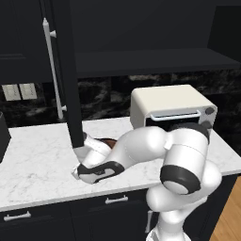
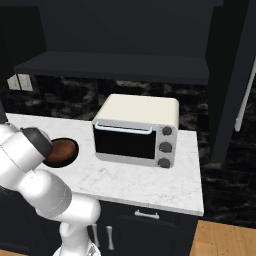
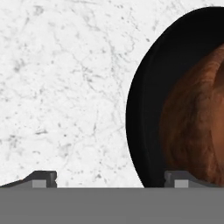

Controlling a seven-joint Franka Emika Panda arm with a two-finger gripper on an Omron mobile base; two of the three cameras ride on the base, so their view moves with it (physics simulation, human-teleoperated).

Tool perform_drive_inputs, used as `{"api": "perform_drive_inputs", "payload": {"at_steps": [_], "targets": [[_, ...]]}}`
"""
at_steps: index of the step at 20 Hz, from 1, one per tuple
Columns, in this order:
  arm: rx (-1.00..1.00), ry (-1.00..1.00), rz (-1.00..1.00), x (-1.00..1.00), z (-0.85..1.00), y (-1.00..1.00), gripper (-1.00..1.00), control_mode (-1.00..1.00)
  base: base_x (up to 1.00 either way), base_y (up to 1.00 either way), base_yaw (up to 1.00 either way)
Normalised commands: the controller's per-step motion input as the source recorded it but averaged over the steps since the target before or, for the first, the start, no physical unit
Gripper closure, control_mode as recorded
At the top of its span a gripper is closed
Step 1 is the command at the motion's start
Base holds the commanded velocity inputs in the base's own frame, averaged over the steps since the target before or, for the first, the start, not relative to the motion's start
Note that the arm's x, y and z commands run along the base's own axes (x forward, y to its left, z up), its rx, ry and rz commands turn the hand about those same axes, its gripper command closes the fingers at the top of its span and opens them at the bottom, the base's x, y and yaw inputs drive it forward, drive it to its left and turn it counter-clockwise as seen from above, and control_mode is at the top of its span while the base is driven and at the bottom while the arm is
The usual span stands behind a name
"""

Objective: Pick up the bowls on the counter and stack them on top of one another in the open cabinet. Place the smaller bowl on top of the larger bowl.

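A round bowl [image 3: 192, 118] stands on the white marble counter [image 3: 65, 87]; it is reddish-brown inside, with a wide black band around it. I cannot tell whether the black is its own wall or the larger bowl around the smaller one. The bowl [image 2: 62, 151] sits left of the toaster oven, and the arm partly hides the bowl [image 1: 107, 141]. My gripper [image 3: 113, 179] hangs open low over the counter and straddles the bowl's black edge, one fingertip [image 3: 183, 178] over the bowl, the other over bare marble. The open cabinet's shelf [image 1: 150, 61] is above, its door [image 1: 70, 94] swung out.
A cream toaster oven [image 1: 172, 108] stands on the counter right of the bowl, under the shelf. The cabinet door's long silver handle [image 1: 52, 70] hangs just above and left of my hand. A dark object [image 1: 2, 136] sits at the counter's left. Black drawers [image 1: 116, 200] run below.
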Motion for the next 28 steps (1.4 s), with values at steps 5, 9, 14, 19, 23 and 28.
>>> {"api": "perform_drive_inputs", "payload": {"at_steps": [5,9,14,19,23,28], "targets": [[0.0,0.0,0.0,0.0,-0.23,0.0,-1.0,-1.0,0.0,0.0,0.0],[0.0,0.0,0.0,0.0,-0.07,0.0,-1.0,-1.0,0.0,0.0,0.0],[0.0,0.01,0.0,0.0,-0.27,0.0,-1.0,-1.0,0.0,0.0,0.0],[0.0,0.02,0.0,0.0,-0.16,-0.01,-1.0,-1.0,0.0,0.0,0.0],[0.0,0.0,0.0,0.0,0.0,0.0,1.0,-1.0,0.0,0.0,0.0],[0.0,0.0,0.0,0.0,0.0,0.0,1.0,-1.0,0.0,0.0,0.0]]}}
